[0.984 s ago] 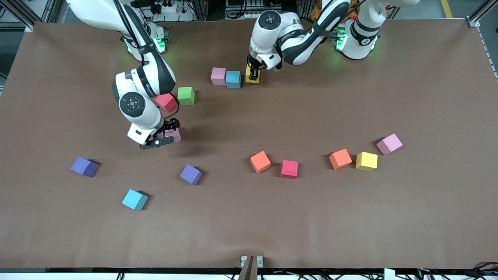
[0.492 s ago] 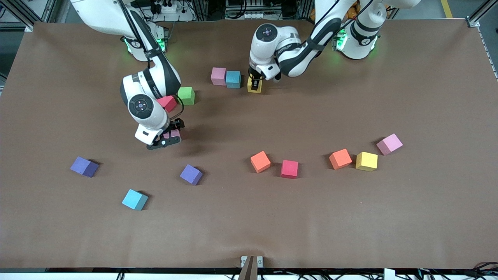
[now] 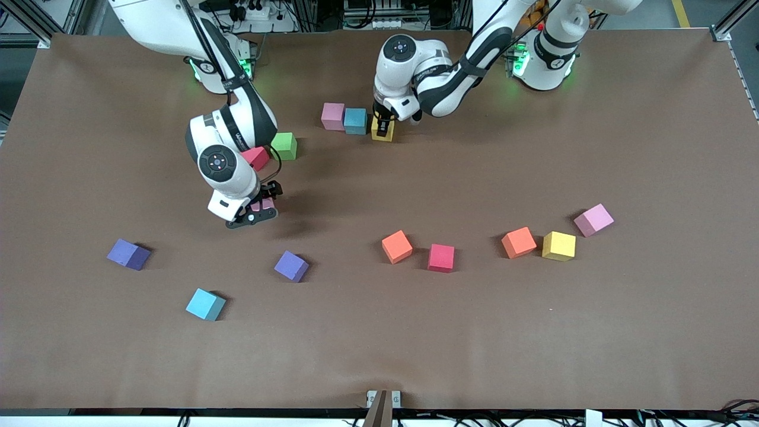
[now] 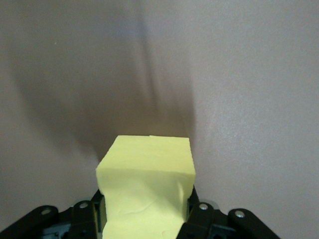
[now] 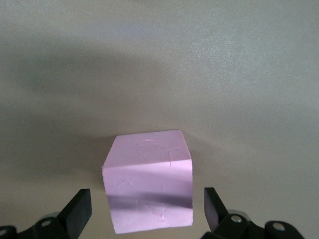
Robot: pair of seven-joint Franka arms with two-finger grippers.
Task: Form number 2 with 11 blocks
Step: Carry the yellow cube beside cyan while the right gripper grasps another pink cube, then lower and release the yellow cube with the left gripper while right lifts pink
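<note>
My left gripper [image 3: 383, 128] is shut on a yellow block [image 3: 382, 134], holding it low over the table right beside a cyan block [image 3: 356, 121] that adjoins a pink block [image 3: 332, 116]. The left wrist view shows the yellow block [image 4: 147, 184] squeezed between the fingers of the left gripper [image 4: 147, 219]. My right gripper [image 3: 256, 209] is open and straddles another pink block [image 3: 263, 204] on the table. In the right wrist view that pink block [image 5: 148, 179] has a gap to the fingertips [image 5: 79, 209] on each side of the right gripper [image 5: 147, 211].
Loose cubes lie around: red [image 3: 255, 157] and green [image 3: 284, 146] by the right arm, two purple [image 3: 128, 254] [image 3: 291, 265], cyan [image 3: 205, 304], orange [image 3: 396, 247], red [image 3: 441, 258], orange [image 3: 519, 242], yellow [image 3: 559, 246], pink [image 3: 593, 220].
The left gripper carried the yellow block down and closer to the cyan block. The right gripper shifted slightly and settled around the pink block, still open.
</note>
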